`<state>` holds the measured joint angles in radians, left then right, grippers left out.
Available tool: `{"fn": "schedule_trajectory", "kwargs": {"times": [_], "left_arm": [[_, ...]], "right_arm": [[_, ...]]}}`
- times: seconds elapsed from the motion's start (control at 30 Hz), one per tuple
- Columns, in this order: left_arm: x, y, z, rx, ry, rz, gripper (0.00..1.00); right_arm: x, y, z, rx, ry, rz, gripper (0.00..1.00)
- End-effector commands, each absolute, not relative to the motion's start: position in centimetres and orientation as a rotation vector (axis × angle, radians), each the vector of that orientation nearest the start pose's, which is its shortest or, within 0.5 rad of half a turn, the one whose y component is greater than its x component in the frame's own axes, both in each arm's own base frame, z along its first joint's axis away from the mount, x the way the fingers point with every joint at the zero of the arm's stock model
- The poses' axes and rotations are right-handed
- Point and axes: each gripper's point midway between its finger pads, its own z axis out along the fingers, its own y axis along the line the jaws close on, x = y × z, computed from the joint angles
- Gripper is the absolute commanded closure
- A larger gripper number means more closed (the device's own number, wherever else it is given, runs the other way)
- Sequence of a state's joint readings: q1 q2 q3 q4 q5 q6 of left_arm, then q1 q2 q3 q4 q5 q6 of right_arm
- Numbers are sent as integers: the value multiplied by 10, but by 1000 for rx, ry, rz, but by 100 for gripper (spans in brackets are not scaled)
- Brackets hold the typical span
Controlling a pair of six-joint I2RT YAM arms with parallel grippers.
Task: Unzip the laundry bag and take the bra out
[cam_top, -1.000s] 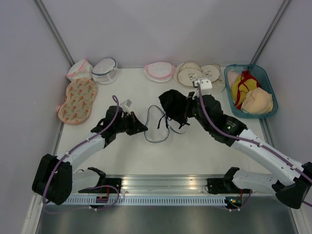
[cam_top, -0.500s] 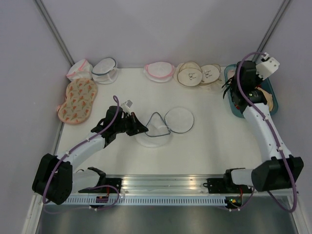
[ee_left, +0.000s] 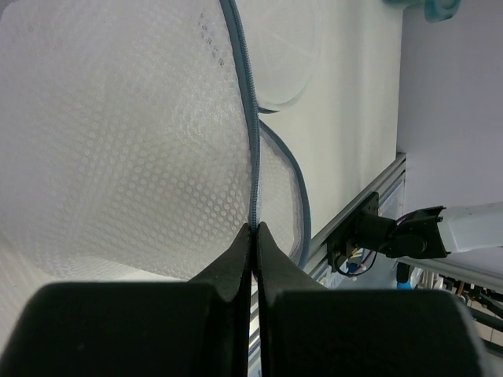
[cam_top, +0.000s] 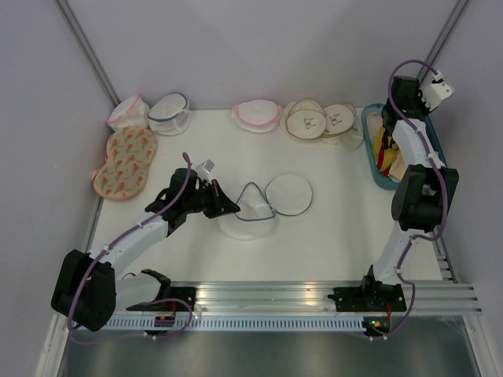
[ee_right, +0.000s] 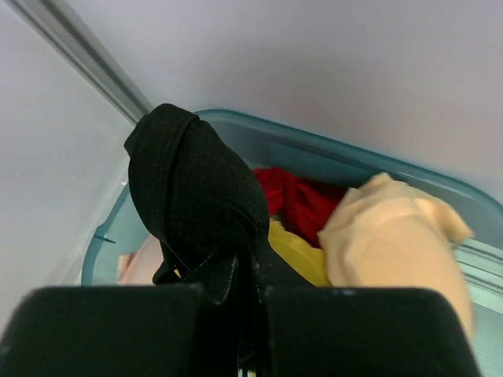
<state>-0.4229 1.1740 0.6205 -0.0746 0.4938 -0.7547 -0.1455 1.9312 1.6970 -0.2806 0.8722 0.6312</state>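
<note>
Left pincer [ee_left: 254, 229] pinches shut on the blue-grey zipper trim [ee_left: 249, 149] of the one honeycomb-mesh laundry bag [ee_left: 118, 141], mid-table. Right pincer [ee_right: 250, 276] clamps one rounded matte-black bra [ee_right: 196, 184] above the teal plastic bin [ee_right: 338, 149].

On my white table [cam_top: 338, 236] the laundry bag [cam_top: 250, 226] lies at the left claw's [cam_top: 235, 209] tip, more bags [cam_top: 256, 115] far beyond
</note>
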Motion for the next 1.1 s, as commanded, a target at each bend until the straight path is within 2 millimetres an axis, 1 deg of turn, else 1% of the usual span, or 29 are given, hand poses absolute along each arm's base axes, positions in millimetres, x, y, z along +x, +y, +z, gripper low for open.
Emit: {"fn": "schedule_trajectory", "kwargs": {"times": [0.0,0.07,0.13,0.17,0.2,0.23,0.3,0.33,0.37,0.4,0.43,0.5,0.53,0.57,0.6,0.63,0.67,0.7,0.73,0.77,0.8,0.83,0.87,0.9,0.93,0.97,1.0,1.03,1.07], "left_arm": [[246,-232,153,-82,2322,-1209,98],[245,-232,154,-80,2319,-1209,98],[244,-230,153,-82,2317,-1200,98],[244,-229,152,-84,2319,-1194,98],[244,-230,152,-81,2318,-1195,98],[244,-230,152,-80,2320,-1196,98],[244,-231,152,-79,2321,-1201,98],[244,-231,153,-74,2318,-1205,98],[244,-231,152,-76,2319,-1205,98],[244,-231,152,-77,2320,-1205,98],[244,-231,153,-73,2316,-1205,98],[244,-231,153,-69,2314,-1204,98],[244,-231,154,-68,2312,-1206,98],[244,-232,155,-62,2308,-1210,98],[244,-232,157,-58,2302,-1213,98],[244,-232,158,-52,2295,-1213,98],[245,-232,162,-52,2282,-1212,98],[245,-231,163,-48,2276,-1210,98],[246,-231,164,-48,2272,-1205,98],[247,-229,164,-61,2267,-1193,98],[247,-228,164,-59,2265,-1186,98],[247,-228,164,-58,2267,-1180,98],[248,-225,161,-73,2273,-1159,98],[248,-224,161,-79,2272,-1152,98],[247,-223,159,-80,2277,-1148,98],[247,-221,156,-85,2282,-1135,98],[247,-220,157,-88,2277,-1131,98],[247,-219,154,-97,2280,-1124,98],[245,-218,152,-103,2284,-1119,98]], "right_arm": [[536,-195,251,1162,1459,-526,98],[541,-201,240,1174,1498,-600,88],[541,-207,244,1204,1480,-650,84],[532,-209,242,1211,1502,-705,69],[528,-212,247,1218,1491,-725,62],[521,-213,255,1228,1472,-734,43],[508,-215,267,1238,1457,-762,29],[499,-214,282,1243,1437,-754,24],[494,-212,288,1249,1431,-744,16],[489,-211,295,1249,1425,-728,13],[477,-207,310,1248,1410,-694,9],[471,-196,328,1213,1404,-616,7],[460,-183,336,1174,1429,-530,2],[460,-173,349,1142,1407,-452,2],[457,-158,354,1093,1430,-397,2],[442,-143,360,1041,1445,-332,2],[455,-108,368,905,1499,-136,2],[454,-81,368,815,1541,-39,2],[441,-55,360,730,1587,60,2],[439,-25,358,634,1624,183,2],[432,7,349,570,1669,240,2],[417,25,331,533,1721,263,2],[409,50,321,475,1758,327,2],[398,89,307,390,1810,414,2],[384,100,279,371,1871,435,2],[376,109,264,392,1898,462,2],[364,131,250,337,1937,510,2],[350,133,223,334,1984,497,2],[343,136,212,353,1998,503,2]]}}
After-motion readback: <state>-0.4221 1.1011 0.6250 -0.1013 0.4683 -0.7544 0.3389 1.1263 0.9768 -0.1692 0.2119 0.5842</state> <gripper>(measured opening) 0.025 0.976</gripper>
